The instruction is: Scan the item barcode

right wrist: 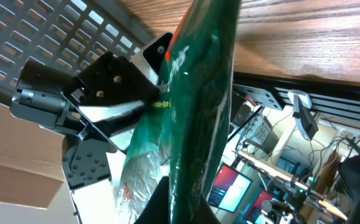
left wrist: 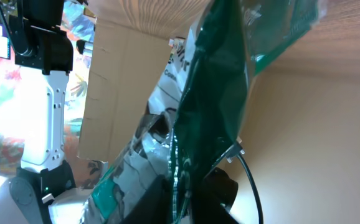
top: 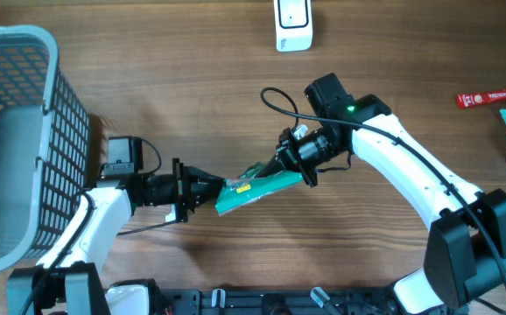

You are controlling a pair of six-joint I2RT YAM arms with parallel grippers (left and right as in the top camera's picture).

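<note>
The right gripper (top: 298, 172) is clamped tight on one end of the green packet (top: 257, 186). The left gripper (top: 211, 194) meets the other end, but I cannot tell whether its jaws grip it or merely touch it. The packet spans the gap between them over the middle of the table (top: 192, 87). This looks like a handover ahead of scanning. Next, the packet needs carrying to the white scanner (top: 292, 24) at the far edge, barcode side turned toward it. The mesh basket (top: 56, 52) at the left edge shows nothing inside.
</note>
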